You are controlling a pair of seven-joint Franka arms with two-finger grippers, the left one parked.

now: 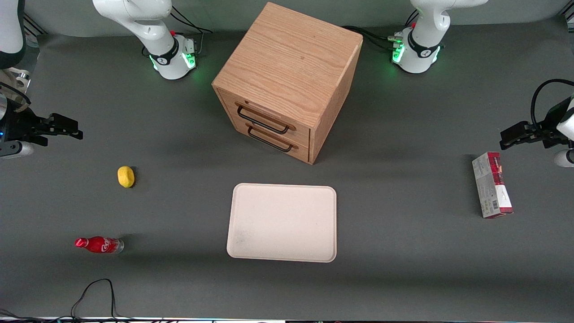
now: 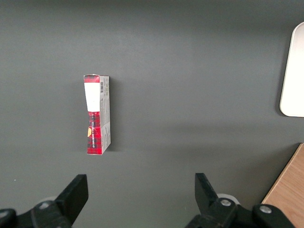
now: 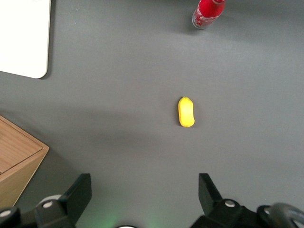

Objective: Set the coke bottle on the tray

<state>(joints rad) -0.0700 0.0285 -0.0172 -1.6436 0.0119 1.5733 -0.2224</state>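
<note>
we log the layout from the worktop's near edge outward. closest to the front camera, toward the working arm's end of the table, the coke bottle (image 1: 99,245) lies on its side on the grey mat, well apart from the tray (image 1: 282,223). its long axis runs roughly along the near edge: the red cap points toward the working arm's end edge, the clear base points toward the tray. the tray sits mid-table at about the same depth, bare, its long sides also parallel to the near edge.

one step farther from the camera, the lemon (image 1: 126,176) rests between the bottle and the gripper (image 1: 67,127). the gripper hangs above the mat near the working arm's end edge, fingers spread wide apart and holding nothing (the right wrist view shows both fingers with open mat between them). in that view the lemon (image 3: 186,112) is the nearer object to the fingers and the coke bottle (image 3: 208,12) lies past it, base end toward the camera.

we judge that the coming move turns on this: the bottle lies toward the near edge from the gripper, with the lemon close to the straight path. a grasp across the body, fingers closing crosswise to the long axis, looks most workable; the round body may roll if nudged.

farthest out stands the wooden drawer cabinet (image 1: 287,80), near the tray but not touching it.
</note>
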